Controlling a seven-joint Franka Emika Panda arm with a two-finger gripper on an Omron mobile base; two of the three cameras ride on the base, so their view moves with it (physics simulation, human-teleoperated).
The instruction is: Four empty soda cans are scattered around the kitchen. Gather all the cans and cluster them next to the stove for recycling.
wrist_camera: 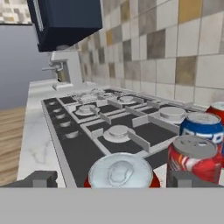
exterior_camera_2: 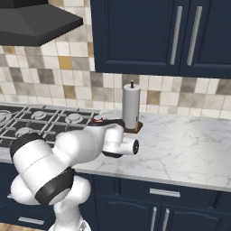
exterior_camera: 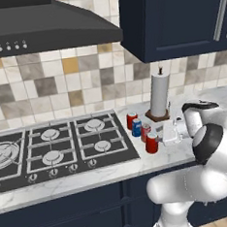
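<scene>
The gripper (wrist_camera: 118, 181) is spread around a red can (wrist_camera: 120, 170) at bottom centre. Three more cans (exterior_camera: 137, 126) stand just beside the stove (exterior_camera: 55, 145) on the surface (exterior_camera: 154, 163).

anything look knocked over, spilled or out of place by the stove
Nothing stands out. The four soda cans stand upright in a tight cluster on the counter right beside the stove, next to the upright paper towel roll. The gripper straddles the nearest red can.
</scene>
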